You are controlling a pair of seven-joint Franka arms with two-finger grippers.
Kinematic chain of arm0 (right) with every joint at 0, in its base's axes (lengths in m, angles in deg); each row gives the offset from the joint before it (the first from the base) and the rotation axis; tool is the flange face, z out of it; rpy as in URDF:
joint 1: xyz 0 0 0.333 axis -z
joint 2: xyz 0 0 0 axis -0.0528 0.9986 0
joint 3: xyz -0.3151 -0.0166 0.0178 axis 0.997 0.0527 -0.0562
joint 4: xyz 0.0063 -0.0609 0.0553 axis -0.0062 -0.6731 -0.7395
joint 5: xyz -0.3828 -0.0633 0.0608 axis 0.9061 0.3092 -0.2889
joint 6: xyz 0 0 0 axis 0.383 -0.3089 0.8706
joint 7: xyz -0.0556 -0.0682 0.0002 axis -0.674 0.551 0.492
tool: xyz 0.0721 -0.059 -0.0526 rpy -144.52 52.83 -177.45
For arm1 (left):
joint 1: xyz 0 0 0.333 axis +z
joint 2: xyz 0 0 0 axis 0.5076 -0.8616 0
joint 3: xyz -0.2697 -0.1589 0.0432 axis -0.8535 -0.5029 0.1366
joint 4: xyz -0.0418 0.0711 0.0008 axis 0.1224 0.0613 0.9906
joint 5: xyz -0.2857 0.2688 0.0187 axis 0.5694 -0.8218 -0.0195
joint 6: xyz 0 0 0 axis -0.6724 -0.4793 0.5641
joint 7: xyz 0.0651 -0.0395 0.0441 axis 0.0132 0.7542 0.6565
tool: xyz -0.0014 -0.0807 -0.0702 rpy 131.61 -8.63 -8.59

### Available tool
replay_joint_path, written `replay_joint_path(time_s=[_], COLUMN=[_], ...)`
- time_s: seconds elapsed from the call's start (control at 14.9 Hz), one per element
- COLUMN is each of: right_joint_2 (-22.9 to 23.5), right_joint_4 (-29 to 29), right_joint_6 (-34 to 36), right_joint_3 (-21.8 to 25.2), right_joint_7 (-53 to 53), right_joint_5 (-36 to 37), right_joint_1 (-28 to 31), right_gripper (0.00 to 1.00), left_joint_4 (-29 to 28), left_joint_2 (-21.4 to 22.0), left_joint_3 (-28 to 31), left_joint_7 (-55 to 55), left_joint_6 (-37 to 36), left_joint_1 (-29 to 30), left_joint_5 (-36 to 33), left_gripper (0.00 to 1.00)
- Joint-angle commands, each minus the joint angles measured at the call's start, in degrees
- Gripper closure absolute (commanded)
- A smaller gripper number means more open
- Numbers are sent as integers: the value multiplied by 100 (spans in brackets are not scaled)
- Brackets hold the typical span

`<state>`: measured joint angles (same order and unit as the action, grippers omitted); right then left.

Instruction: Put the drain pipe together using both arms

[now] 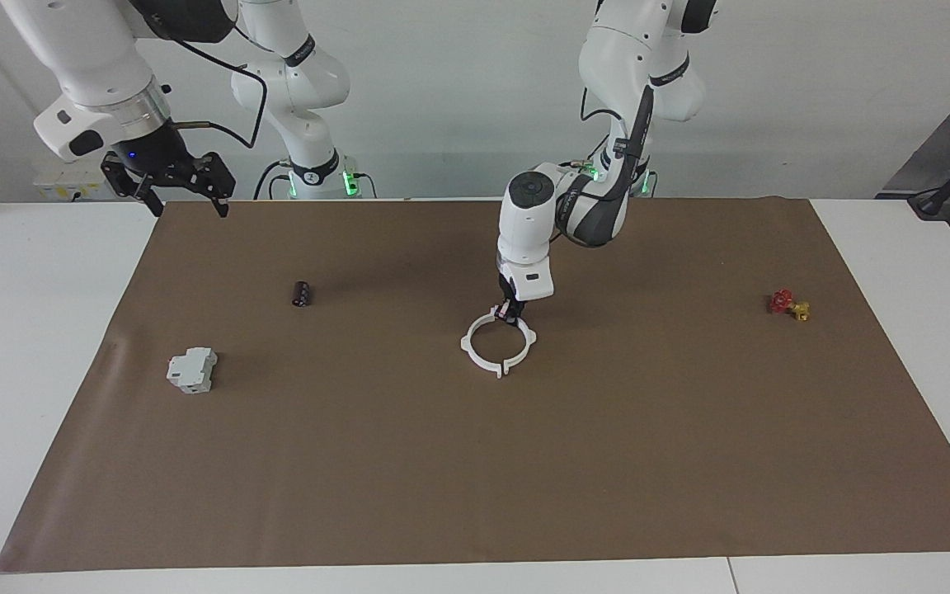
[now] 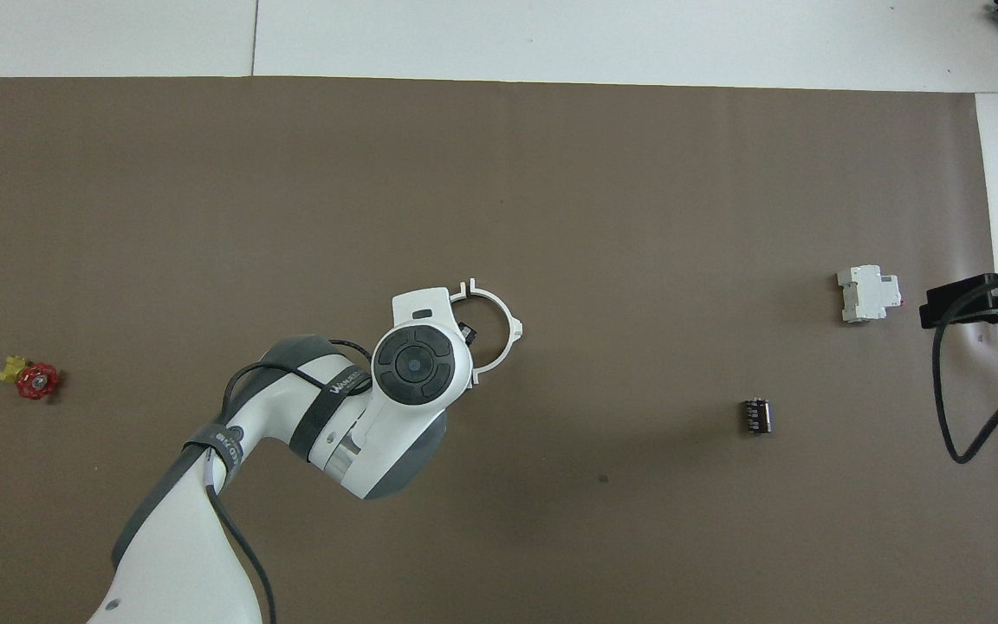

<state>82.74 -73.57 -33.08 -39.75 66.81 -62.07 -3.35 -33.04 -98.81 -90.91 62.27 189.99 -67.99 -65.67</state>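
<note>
The drain pipe [image 1: 498, 341] lies as one white ring mid-mat on the bench [image 1: 30, 346]. The left gripper [image 1: 510, 313] is down on its robot-side rim, jaws closed on it. The right gripper [image 1: 185, 195] hangs raised, jaws spread, over the mat's side at the right arm's end.

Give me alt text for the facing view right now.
The left tool is shut on the robot-side edge of the white ring-shaped drain pipe at mid-mat. The right tool waits open, raised over the mat's side. A black cylinder, grey-white box and red-yellow valve lie apart.
</note>
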Motion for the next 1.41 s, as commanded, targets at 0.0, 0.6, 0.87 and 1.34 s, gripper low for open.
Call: replay_joint_path(time_s=[0.0, 0.6, 0.87, 1.34], right_joint_2=[-63, -63, -63, -63], right_joint_4=[-3, -3, -3, -3], right_joint_6=[123, 123, 123, 123], right_joint_3=[-21, -21, -21, -21], right_joint_7=[68, 68, 68, 68], right_joint_5=[-132, -132, -132, -132], right_joint_1=[58, 58, 58, 58], right_gripper=[0, 0, 0, 0], left_joint_4=[-38, 6, 15, 15], left_joint_2=[-48, -118, -118, -110], left_joint_3=[92, 92, 92, 101], left_joint_7=[-55, -151, -160, -151], left_joint_6=[27, 10, -52, -201], left_joint_1=[-57, -31, -13, -13], left_joint_5=[-93, -260, -348, -348], left_gripper=[100, 100, 100, 100])
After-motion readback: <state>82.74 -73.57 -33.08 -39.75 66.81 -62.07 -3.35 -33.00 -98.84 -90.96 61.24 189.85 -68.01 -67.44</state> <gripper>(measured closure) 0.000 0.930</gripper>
